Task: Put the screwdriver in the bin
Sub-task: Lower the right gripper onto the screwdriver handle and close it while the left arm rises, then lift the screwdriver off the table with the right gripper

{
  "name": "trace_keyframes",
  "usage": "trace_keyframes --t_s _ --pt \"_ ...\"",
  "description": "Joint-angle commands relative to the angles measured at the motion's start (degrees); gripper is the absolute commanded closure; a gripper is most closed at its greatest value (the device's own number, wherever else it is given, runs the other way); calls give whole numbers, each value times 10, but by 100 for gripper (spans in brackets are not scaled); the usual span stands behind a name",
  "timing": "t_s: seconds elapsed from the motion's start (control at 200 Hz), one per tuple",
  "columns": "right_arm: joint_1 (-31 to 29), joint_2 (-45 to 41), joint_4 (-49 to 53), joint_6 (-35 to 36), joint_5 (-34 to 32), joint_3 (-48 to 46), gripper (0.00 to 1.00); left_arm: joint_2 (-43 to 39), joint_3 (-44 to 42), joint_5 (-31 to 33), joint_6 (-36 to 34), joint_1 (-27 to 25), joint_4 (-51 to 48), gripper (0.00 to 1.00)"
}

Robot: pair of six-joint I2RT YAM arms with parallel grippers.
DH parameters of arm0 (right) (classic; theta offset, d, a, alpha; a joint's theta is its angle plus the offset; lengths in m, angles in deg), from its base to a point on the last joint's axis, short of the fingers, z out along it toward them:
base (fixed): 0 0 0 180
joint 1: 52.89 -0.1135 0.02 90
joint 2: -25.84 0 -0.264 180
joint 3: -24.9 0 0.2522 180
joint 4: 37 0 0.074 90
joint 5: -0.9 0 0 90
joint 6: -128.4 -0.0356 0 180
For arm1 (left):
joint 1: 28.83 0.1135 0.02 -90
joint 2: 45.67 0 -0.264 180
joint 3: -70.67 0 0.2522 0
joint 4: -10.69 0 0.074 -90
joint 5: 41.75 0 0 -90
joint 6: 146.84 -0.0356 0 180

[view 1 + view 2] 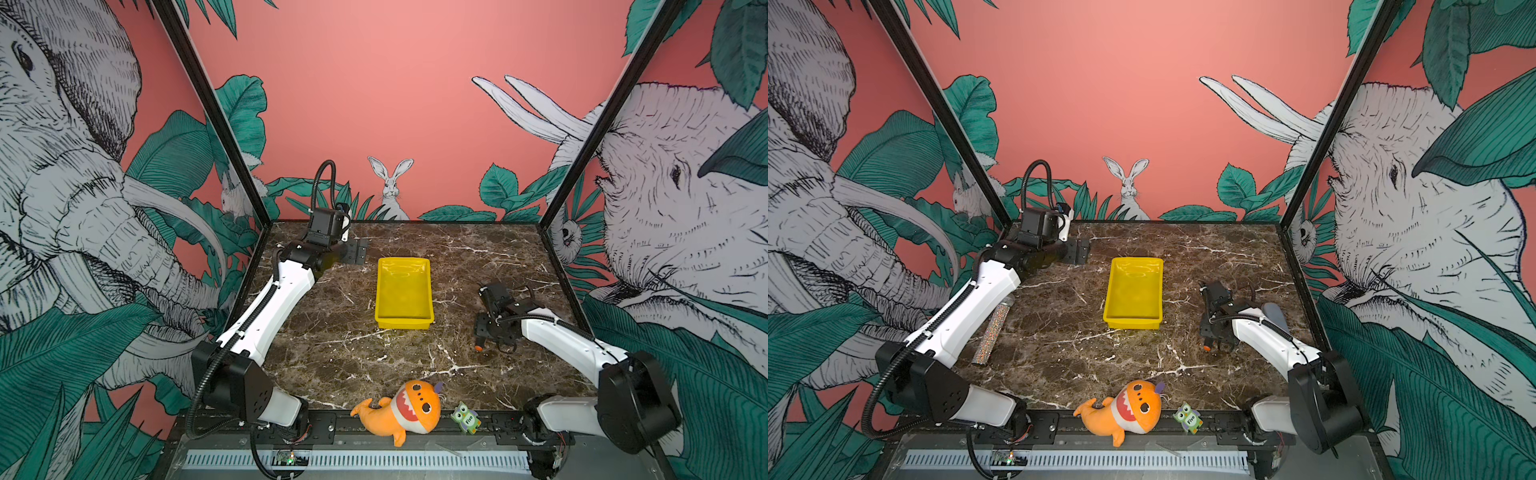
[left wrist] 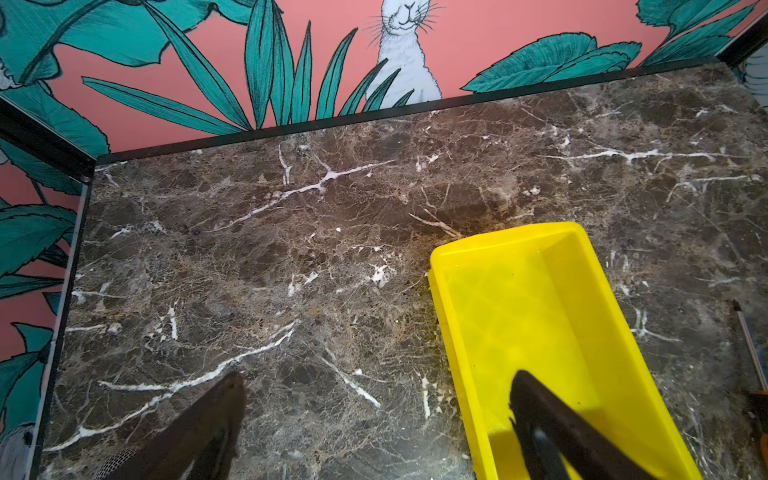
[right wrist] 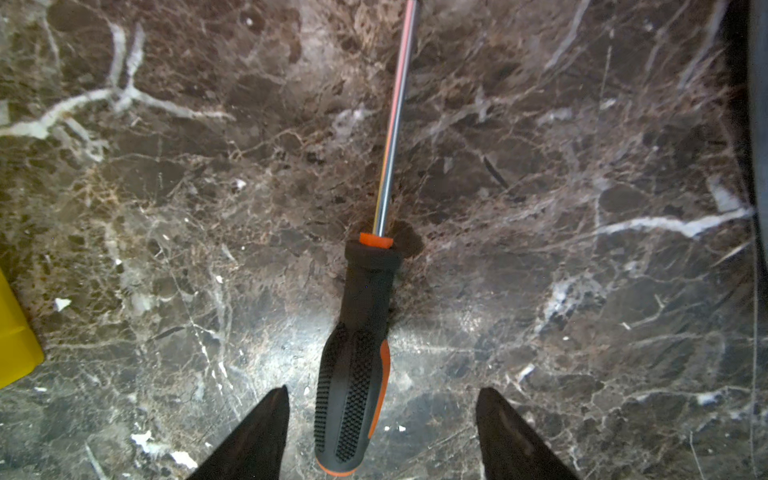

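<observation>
The screwdriver lies flat on the marble table, with a black handle with orange trim and a thin metal shaft. My right gripper is low over it and open; the handle's butt end lies between the fingers with a gap on each side. In both top views only its orange cap shows, beside the right gripper. The yellow bin sits empty mid-table, left of the screwdriver. My left gripper hangs open at the bin's far left corner, both fingers left of the bin.
An orange shark plush and a small green owl toy lie at the table's front edge. A glittery tube lies under the left arm. Printed walls with black posts close off the left, right and back sides.
</observation>
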Motion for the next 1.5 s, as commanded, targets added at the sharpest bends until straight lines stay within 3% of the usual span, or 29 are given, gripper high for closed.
trace_keyframes --t_s 0.0,0.25,0.575,1.101,1.496 --pt "-2 21 -27 -17 13 -12 33 -23 -7 15 -2 1 -4 0" --pt "-2 48 -58 -15 24 -19 45 -19 -4 39 -6 1 -9 0" --pt "7 68 -65 1 22 -16 49 -33 -7 67 -9 1 -8 0" --pt "10 66 -40 51 5 8 89 -35 -6 87 -14 2 -10 0" --pt "11 41 5 92 -17 50 98 -37 -6 100 -19 1 -9 0"
